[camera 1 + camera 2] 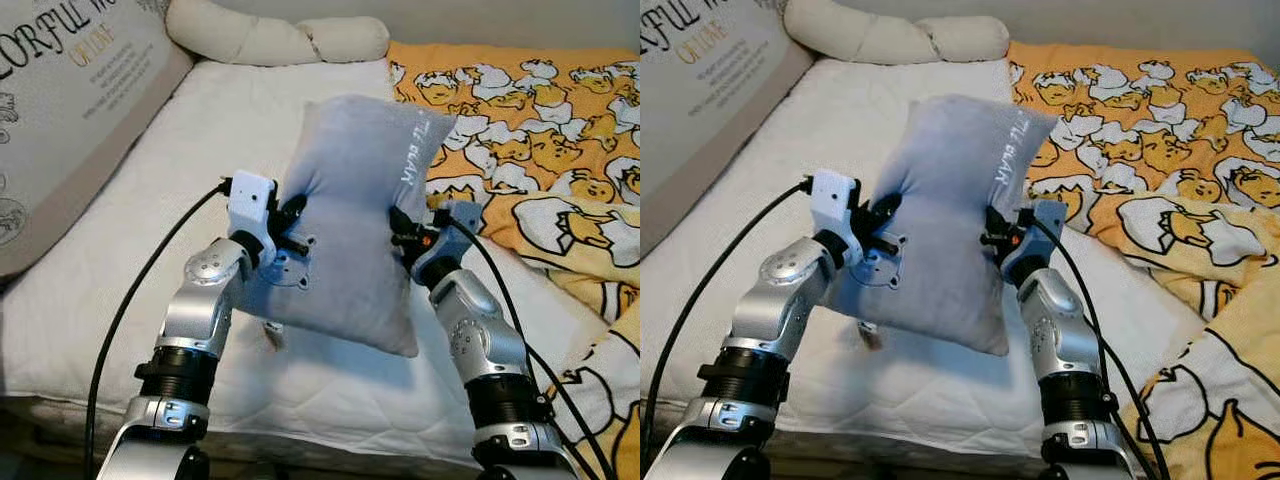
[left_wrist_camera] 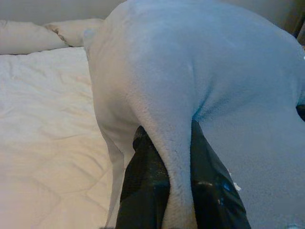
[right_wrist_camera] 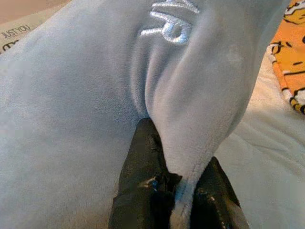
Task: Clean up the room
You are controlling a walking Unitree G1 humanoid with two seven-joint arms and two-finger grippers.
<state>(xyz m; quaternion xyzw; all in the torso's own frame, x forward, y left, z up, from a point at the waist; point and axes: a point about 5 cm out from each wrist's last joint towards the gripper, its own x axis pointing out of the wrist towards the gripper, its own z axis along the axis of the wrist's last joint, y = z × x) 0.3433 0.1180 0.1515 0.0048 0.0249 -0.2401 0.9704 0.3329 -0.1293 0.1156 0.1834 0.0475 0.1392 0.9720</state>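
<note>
A light blue-grey plush pillow [image 1: 350,210] with white embroidered letters hangs tilted above the white mattress [image 1: 180,170], held up between both arms. My left gripper [image 1: 292,218] is shut on a fold at the pillow's left edge; the left wrist view has its black fingers [image 2: 145,186] pinching that fold. At the pillow's right edge my right gripper [image 1: 402,232] is shut on another fold, its fingers [image 3: 143,181] squeezing the plush in the right wrist view. A small tag [image 1: 272,335] dangles under the pillow's lower left corner.
An orange and white duck-print blanket [image 1: 540,140] covers the bed's right side. A long cream bolster [image 1: 270,38] lies across the head of the bed. A large printed cushion [image 1: 60,110] leans along the left side. The mattress front edge runs below my arms.
</note>
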